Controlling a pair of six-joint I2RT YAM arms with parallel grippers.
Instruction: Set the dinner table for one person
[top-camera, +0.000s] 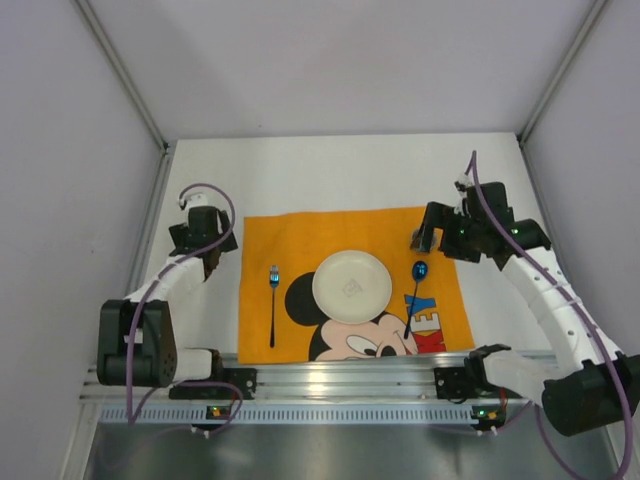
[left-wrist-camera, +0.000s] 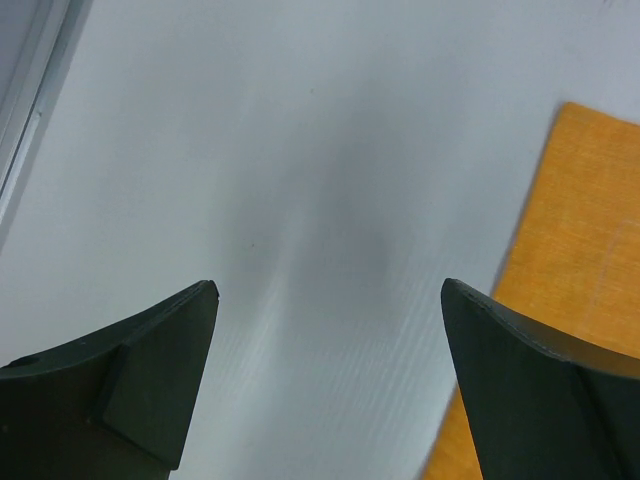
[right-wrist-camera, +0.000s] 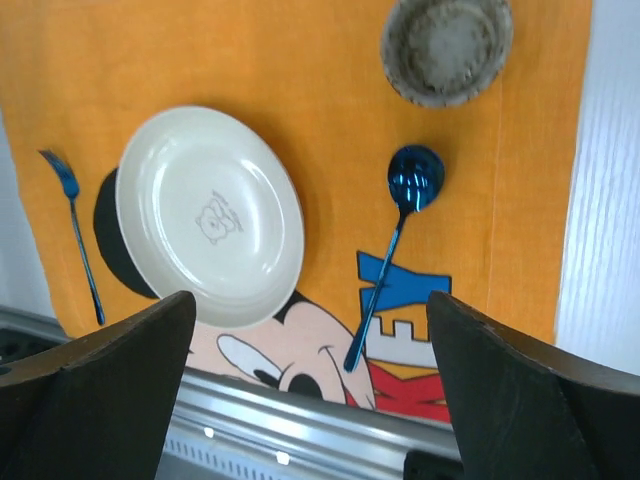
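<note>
The white dinner table (top-camera: 340, 170) carries an orange Mickey Mouse cloth (top-camera: 300, 235). On the cloth lie a white plate (top-camera: 352, 285) in the middle, a blue fork (top-camera: 273, 300) to its left and a blue spoon (top-camera: 415, 295) to its right. The right wrist view shows the plate (right-wrist-camera: 210, 215), fork (right-wrist-camera: 75, 230), spoon (right-wrist-camera: 395, 240) and a small grey round dish (right-wrist-camera: 446, 48) at the cloth's far right corner. My right gripper (top-camera: 420, 240) (right-wrist-camera: 310, 300) is open and empty above that corner. My left gripper (top-camera: 208, 262) (left-wrist-camera: 330, 290) is open and empty over bare table (left-wrist-camera: 250, 150) left of the cloth (left-wrist-camera: 590, 240).
A metal rail (top-camera: 340, 375) runs along the near edge, and also shows in the right wrist view (right-wrist-camera: 300, 430). Grey walls and frame posts (top-camera: 130, 90) close in the table on the left, right and back.
</note>
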